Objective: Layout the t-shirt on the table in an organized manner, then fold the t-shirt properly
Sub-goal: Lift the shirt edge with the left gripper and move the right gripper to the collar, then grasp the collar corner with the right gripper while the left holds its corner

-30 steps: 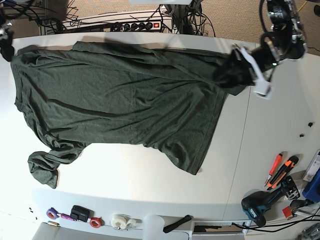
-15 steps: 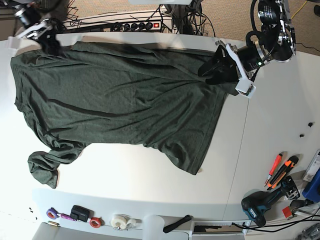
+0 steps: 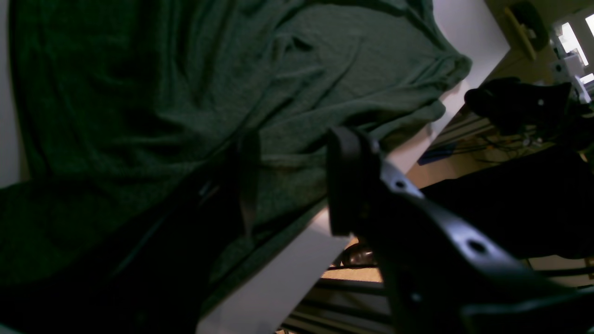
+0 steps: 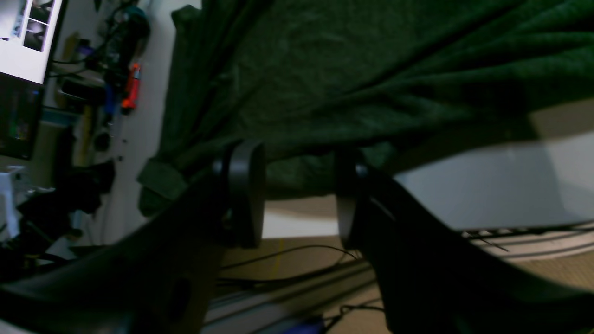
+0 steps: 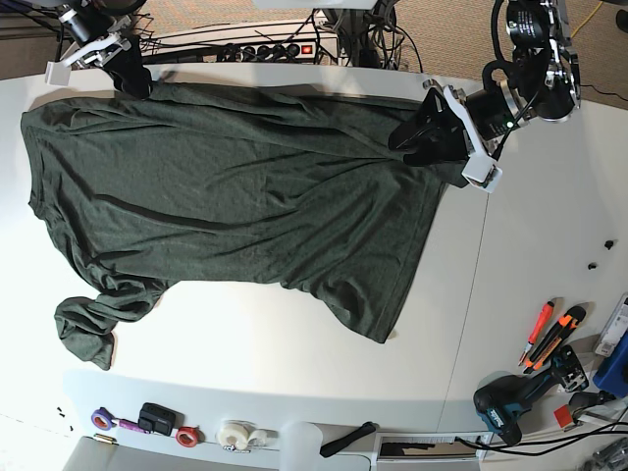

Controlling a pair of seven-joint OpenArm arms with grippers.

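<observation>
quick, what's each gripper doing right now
Left gripper: open, jaws astride the t-shirt edge, not clamped.
Right gripper: open at the shirt's far edge, holding nothing.

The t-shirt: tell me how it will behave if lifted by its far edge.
The t-shirt is probably floppy: it lies in soft wrinkles and its sleeve is bunched near the front. Lifted, it would likely sag and drape between grip points. It probably drags rather than slides freely, since the fabric already ripples on the table.

the left end effector [image 5: 424, 135] hides the t-shirt [image 5: 235, 196] corner beneath it.
</observation>
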